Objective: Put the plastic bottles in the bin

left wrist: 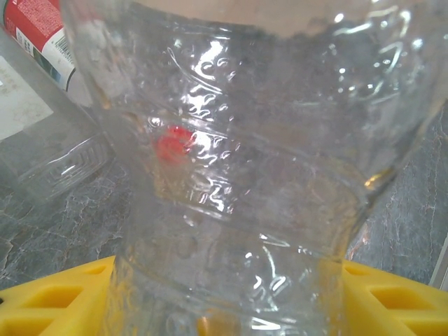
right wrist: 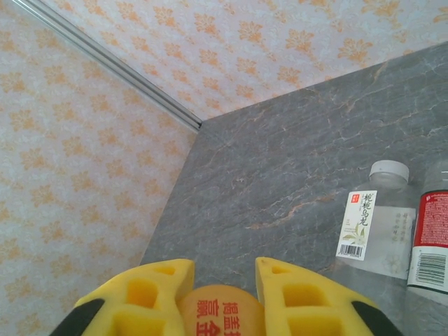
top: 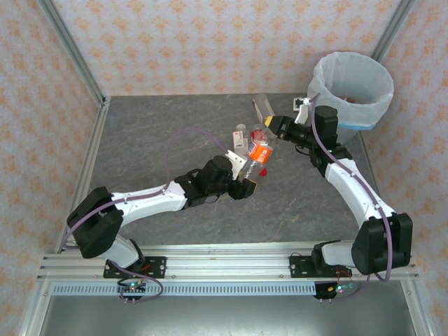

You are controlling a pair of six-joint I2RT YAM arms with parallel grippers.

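**Both pincers on one orange-labelled bottle [top: 260, 152] in mid-surface, bin [top: 323, 84] at the far right**

The grey marbled surface [top: 161, 133] fills the floor of the cell, with patterned walls on three sides. The bin stands at its far right corner, round and lined with a white bag, much larger than any bottle.

The left arm reaches across from the near left towards the middle. The right arm bends up from the near right and turns inward just beside the bin.

They meet at the orange-labelled bottle, which lies tilted between them, near the bin but outside it. The left pincer [top: 246, 175] is clenched on its clear ribbed body, which the left wrist view shows pressed between the yellow pads. The right pincer [top: 274, 124] is clenched on the same bottle by its orange cap [right wrist: 222, 311], seated between the yellow fingers [right wrist: 147, 294].

Just left of that bottle, a white-labelled bottle [right wrist: 367, 224] with a white cap and a red-labelled bottle [right wrist: 428, 238] lie side by side on the surface. A clear bottle [top: 261, 106] lies farther back, between them and the bin.
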